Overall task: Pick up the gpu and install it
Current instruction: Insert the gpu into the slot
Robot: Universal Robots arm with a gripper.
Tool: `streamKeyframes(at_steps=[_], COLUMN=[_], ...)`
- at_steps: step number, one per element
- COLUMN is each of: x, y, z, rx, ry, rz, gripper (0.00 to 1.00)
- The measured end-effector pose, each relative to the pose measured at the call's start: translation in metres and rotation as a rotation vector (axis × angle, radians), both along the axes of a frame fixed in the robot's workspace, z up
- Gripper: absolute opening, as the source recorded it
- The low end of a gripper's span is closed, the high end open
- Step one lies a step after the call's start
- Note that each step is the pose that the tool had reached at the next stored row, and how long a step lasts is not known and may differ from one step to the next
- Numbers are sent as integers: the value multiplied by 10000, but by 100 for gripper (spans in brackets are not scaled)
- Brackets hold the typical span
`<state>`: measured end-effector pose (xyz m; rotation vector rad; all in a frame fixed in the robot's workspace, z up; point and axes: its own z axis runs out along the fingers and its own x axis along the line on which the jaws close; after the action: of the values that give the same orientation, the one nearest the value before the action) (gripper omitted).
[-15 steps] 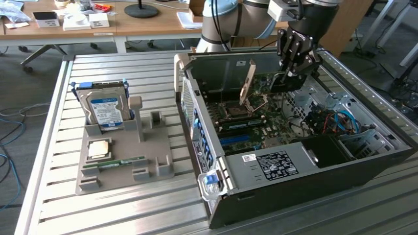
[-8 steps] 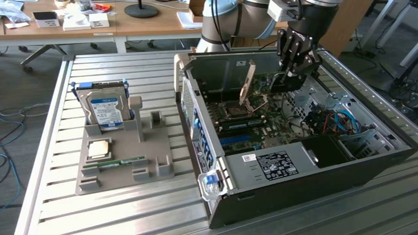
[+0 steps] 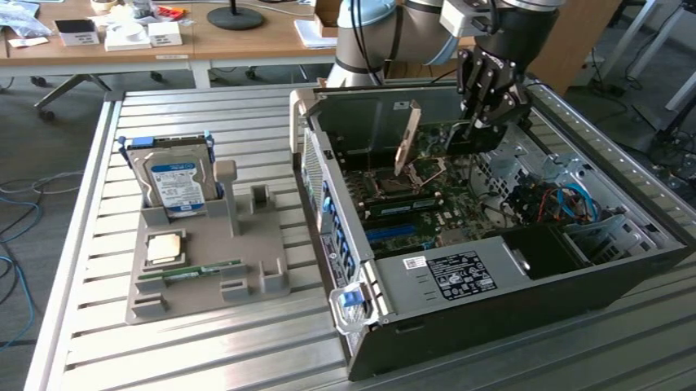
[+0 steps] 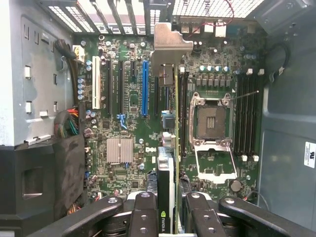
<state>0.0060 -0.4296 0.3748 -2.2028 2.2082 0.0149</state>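
Slatted metal worktop (image 3: 218,350) carries an open grey computer case (image 3: 490,318); the black gripper (image 3: 482,129) hangs inside it. Wrist view: its half-closed jaws clamp the thin dark gpu card (image 4: 167,197) edge-on above the green motherboard (image 4: 131,98).

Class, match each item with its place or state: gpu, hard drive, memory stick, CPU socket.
Items:
1 gpu
2 hard drive
3 memory stick
4 CPU socket

States:
A lying flat on the holder
B open and empty
C clamped in the gripper over the motherboard
D standing on end in the holder

Pairs: 1-C, 2-D, 3-A, 4-B
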Motion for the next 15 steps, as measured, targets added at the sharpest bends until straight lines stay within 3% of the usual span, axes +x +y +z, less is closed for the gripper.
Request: streamKeyframes(at_steps=[15], x=[-20], y=[0], z=[0], rx=[0], ry=[-1], rz=[0], gripper=[27])
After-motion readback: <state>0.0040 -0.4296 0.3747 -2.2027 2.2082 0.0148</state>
